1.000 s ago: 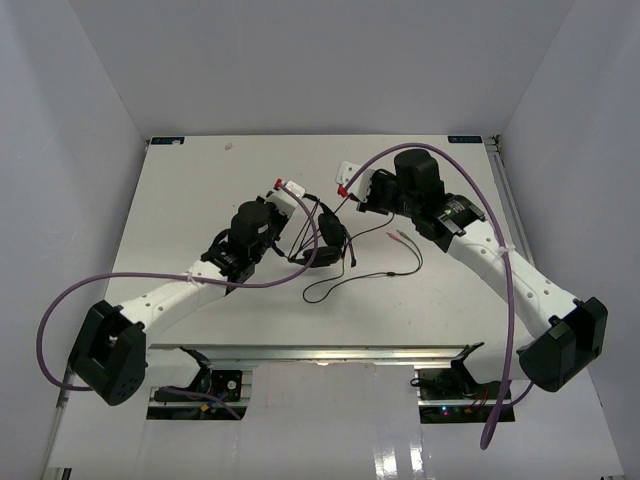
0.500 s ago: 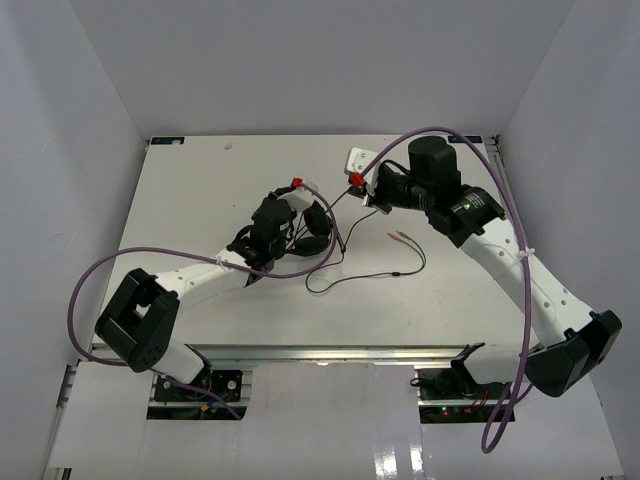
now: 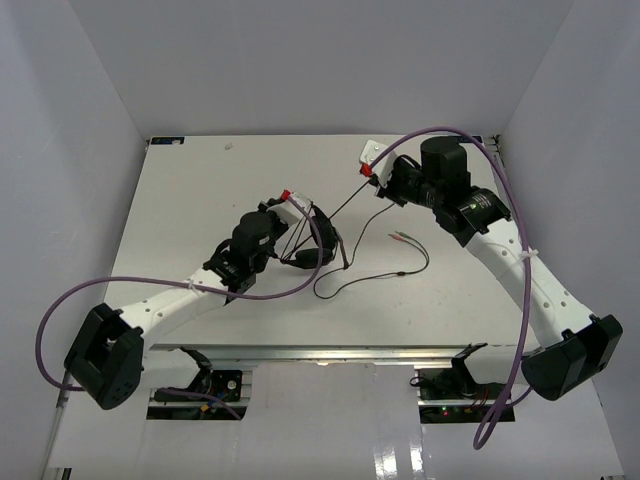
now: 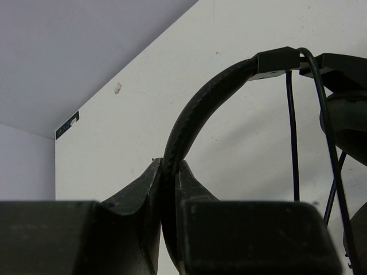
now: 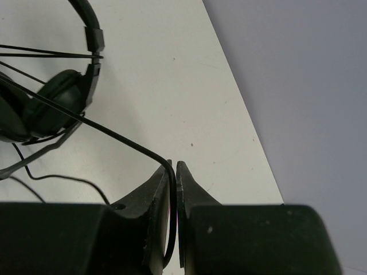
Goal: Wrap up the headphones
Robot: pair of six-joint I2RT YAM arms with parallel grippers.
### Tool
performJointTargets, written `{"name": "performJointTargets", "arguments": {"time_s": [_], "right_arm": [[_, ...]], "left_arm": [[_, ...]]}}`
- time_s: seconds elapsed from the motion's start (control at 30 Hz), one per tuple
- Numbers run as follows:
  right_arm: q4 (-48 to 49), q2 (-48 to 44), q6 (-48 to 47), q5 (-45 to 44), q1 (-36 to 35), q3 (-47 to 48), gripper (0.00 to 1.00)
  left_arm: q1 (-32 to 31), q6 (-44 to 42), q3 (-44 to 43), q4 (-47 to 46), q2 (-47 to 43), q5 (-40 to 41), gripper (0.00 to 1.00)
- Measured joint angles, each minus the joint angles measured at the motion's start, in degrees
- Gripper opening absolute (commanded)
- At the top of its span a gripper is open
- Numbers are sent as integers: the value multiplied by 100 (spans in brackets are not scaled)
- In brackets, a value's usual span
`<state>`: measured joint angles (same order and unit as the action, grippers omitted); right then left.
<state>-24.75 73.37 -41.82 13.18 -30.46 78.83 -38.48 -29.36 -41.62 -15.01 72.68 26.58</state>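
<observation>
The right gripper (image 3: 371, 168), clenched on the cable (image 3: 345, 204), has drawn toward the bench's (image 3: 200, 180) far right corner, tautening it for winding; the left gripper (image 4: 167, 169) clamps the headband (image 4: 189, 114).

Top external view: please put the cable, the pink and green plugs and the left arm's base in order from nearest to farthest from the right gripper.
1. cable: pinched in the right gripper itself.
2. pink and green plugs: lying loose, towards the near edge.
3. left arm's base: near-left corner, farthest.
</observation>
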Motion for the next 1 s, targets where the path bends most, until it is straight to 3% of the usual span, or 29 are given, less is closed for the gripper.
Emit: {"name": "performJointTargets", "arguments": {"time_s": [0.27,0.63,1.0], "right_arm": [[250,112,-33,18,99,0,13],[697,873,252,221,475,41,9],[1343,778,968,1411,1160,-711,8]], "left_arm": [[2,-128,96,159,-481,-203,0],[-261,339,155,852,-1314,-2129,0],[-252,902,-3,1096,-1844,-2399,0]]}}
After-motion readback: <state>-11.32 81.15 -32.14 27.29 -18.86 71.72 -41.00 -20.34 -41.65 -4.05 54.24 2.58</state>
